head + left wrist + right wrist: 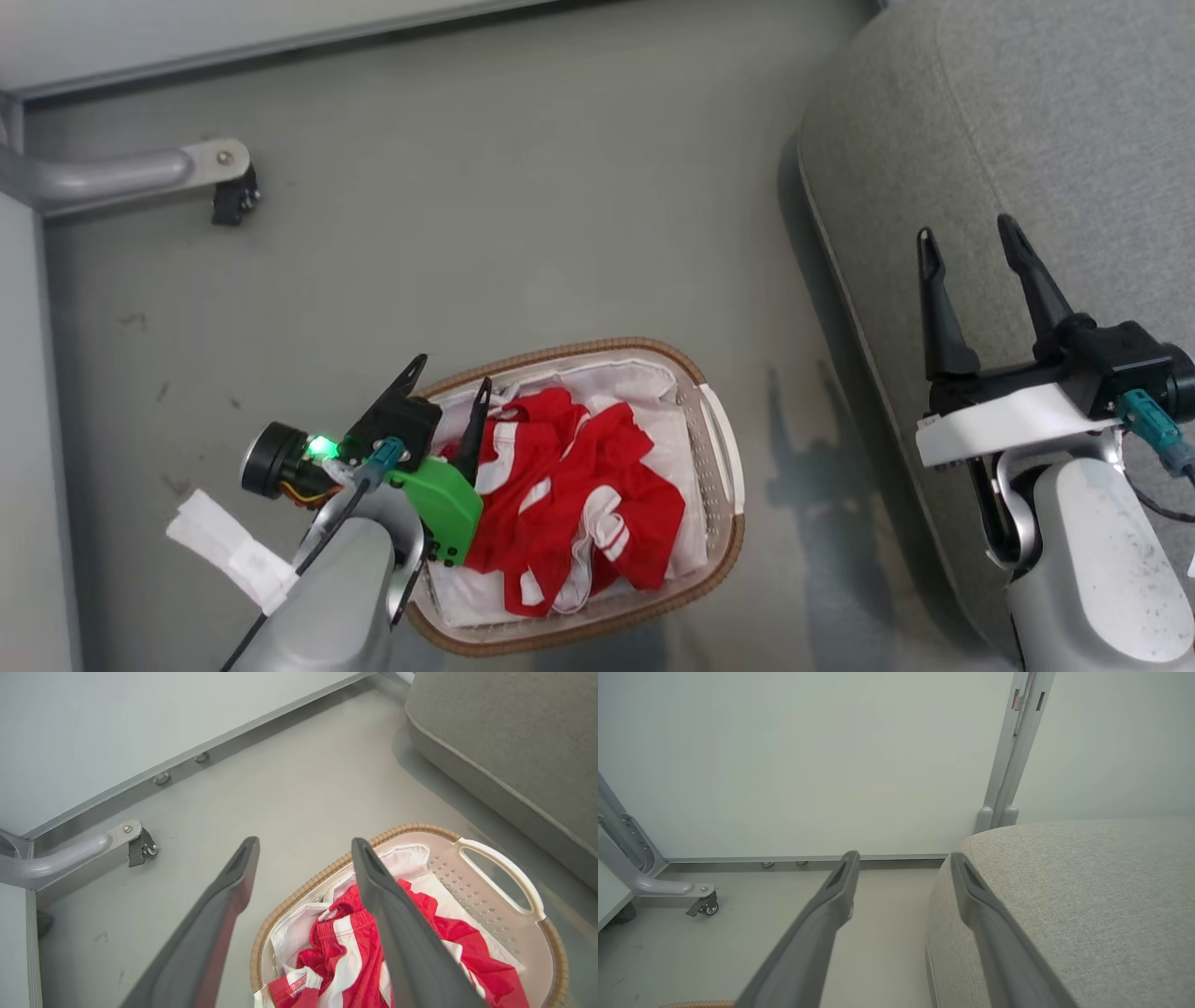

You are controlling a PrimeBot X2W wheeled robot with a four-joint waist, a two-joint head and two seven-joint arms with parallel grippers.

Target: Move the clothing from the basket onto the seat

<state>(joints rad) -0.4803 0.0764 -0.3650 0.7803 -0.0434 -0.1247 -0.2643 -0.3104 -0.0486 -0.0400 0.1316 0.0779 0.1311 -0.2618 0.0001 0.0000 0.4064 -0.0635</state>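
Clothing [569, 495] in basket [571, 346] — left fingers [474, 425] spread above

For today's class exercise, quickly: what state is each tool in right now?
Left tool: open, holding nothing, over the basket rim beside the clothing.
Right tool: open, empty, above the seat.

Left claw [304, 842] spread wide above the rim of the basket [327, 873]. Red and white clothing [345, 952] bunched up inside. Grey seat [504, 732] close by.

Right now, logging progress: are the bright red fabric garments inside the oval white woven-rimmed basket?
Inside: red garments lie bunched in the basket, over its white liner.
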